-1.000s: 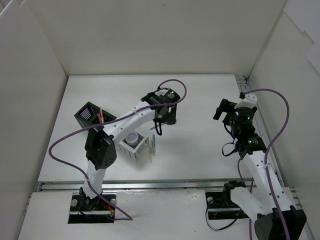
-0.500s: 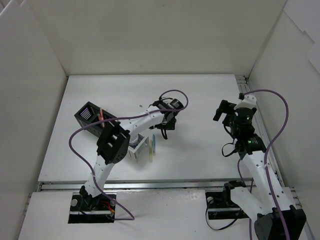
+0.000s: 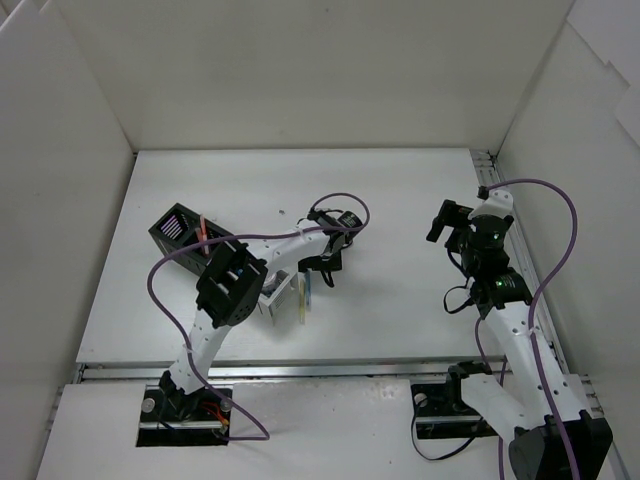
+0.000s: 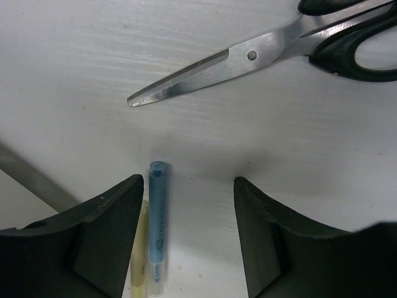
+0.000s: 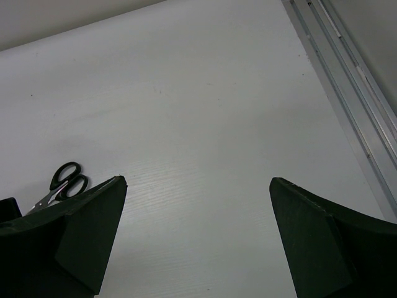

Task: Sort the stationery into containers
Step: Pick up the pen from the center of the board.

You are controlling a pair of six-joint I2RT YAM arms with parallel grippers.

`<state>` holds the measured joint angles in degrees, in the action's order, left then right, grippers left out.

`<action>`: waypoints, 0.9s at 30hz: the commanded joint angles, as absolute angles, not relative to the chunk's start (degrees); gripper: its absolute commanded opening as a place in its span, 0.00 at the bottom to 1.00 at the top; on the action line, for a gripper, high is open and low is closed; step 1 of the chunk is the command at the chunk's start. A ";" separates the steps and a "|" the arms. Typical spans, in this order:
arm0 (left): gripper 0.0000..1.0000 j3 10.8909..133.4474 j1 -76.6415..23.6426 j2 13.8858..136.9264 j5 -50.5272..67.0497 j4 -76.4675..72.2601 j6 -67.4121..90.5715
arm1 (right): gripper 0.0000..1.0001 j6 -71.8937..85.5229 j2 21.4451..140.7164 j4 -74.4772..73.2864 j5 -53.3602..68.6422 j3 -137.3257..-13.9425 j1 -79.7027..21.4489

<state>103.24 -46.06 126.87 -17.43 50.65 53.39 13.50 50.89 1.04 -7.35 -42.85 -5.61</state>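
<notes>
My left gripper (image 3: pixel 318 270) is open and low over the table, just right of the organiser. In the left wrist view its fingers (image 4: pixel 111 230) straddle a thin blue pen (image 4: pixel 156 230) near the left finger, with a yellow pen (image 4: pixel 138 264) beside it. Both pens (image 3: pixel 303 297) also show in the top view. Black-handled scissors (image 4: pixel 248 56) lie closed just beyond the fingertips and also show in the right wrist view (image 5: pixel 65 180). The row of mesh boxes runs from a black one (image 3: pixel 176 228) to a white-grey one (image 3: pixel 270 296), partly hidden by my left arm. My right gripper (image 3: pixel 447 222) is open and empty, held above the table (image 5: pixel 198 186).
A red pen (image 3: pixel 203 230) stands in the black box. White walls close in the table on three sides. A metal rail (image 5: pixel 347 81) runs along the right edge and another along the near edge (image 3: pixel 330 370).
My left gripper has moved straight down to the pens beside the white-grey box. The right arm has not moved.
</notes>
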 commanded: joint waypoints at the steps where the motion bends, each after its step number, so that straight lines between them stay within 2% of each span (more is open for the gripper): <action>1: 0.55 102.13 -45.97 125.33 -17.23 50.37 55.72 | 0.98 14.15 51.06 3.95 -8.88 -43.15 -5.28; 7: 0.43 100.02 -45.97 125.16 -15.39 48.61 56.34 | 0.98 14.33 50.89 3.87 -8.96 -42.98 -5.36; 14: 0.37 94.84 -46.49 123.14 -14.33 45.44 57.74 | 0.98 14.50 50.62 3.96 -9.14 -42.80 -5.36; 27: 0.41 89.58 -53.34 120.06 -14.06 47.37 58.35 | 0.98 15.03 50.63 3.78 -9.23 -42.63 -5.36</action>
